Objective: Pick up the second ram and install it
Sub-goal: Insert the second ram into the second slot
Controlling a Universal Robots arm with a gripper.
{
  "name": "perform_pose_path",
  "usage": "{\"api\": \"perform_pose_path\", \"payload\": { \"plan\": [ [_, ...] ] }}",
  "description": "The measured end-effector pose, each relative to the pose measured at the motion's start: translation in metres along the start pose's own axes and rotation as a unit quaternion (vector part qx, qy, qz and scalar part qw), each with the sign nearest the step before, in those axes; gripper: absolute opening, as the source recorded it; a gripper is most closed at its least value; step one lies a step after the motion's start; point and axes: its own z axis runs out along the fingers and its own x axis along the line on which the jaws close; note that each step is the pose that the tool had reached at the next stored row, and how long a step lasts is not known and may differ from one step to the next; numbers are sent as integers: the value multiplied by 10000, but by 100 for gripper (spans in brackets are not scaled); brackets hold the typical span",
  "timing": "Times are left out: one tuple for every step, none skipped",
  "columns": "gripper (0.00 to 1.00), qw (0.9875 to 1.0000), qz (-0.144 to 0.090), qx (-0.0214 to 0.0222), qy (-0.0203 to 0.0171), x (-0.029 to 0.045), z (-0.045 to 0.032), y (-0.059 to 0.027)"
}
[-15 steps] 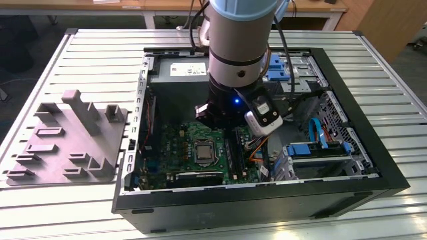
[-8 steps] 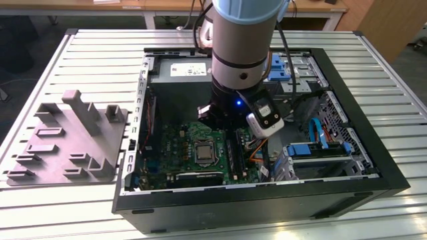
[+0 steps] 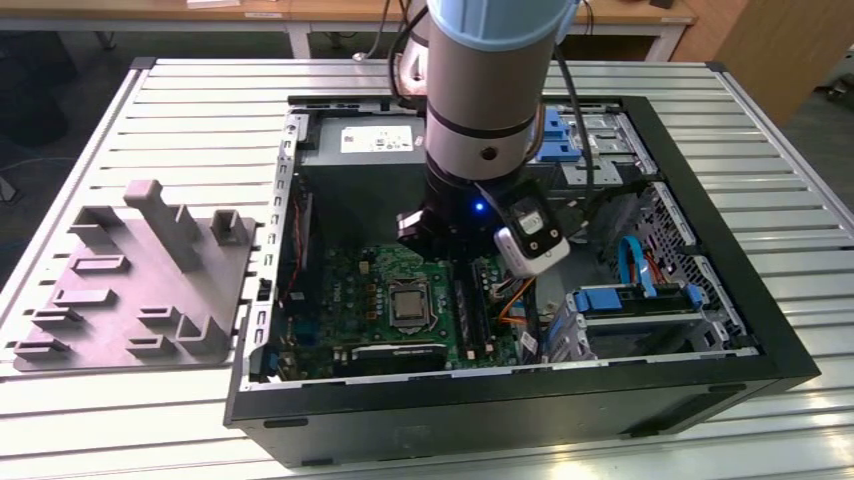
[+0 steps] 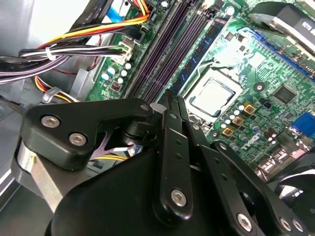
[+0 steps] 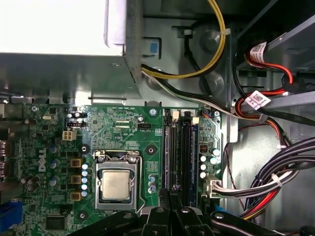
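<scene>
The gripper [image 4: 170, 97] is low inside the open computer case [image 3: 507, 415]. Its fingers are squeezed narrow, and I think they pinch the top edge of the second ram [image 4: 204, 51] so it stands straight up over the memory slots [image 4: 157, 54]. In the second wrist view the second ram runs out from right at the fingertips, along the slot closest to the processor [image 4: 211, 96], lined up with that slot the way it must be to fit. It is 1 long, thin, blue-green strip with small dark chips in a row, and I cannot tell if it is pushed all the way in.
</scene>
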Motion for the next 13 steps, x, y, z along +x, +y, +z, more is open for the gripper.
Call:
{"api": "perform_pose_path", "payload": {
  "plan": [
    [12,10000,0,0,0,-2,1,0],
    [12,10000,1,0,0,-5,3,0],
    [12,10000,0,-1,0,-11,6,0],
    [12,10000,0,-1,0,-17,9,0],
    [12,10000,0,-1,0,-23,11,0],
    [12,10000,0,0,0,-29,13,0],
    [12,10000,0,0,0,-35,14,-1],
    [12,10000,0,0,0,-38,15,-1],
    [12,10000,0,0,0,-38,15,-1],
    [12,10000,1,0,0,-38,16,-1],
    [12,10000,1,-1,0,-39,16,0],
    [12,10000,0,-1,0,-39,16,-1],
    [12,10000,-4,-1,0,-40,17,-1]
  ]
}}
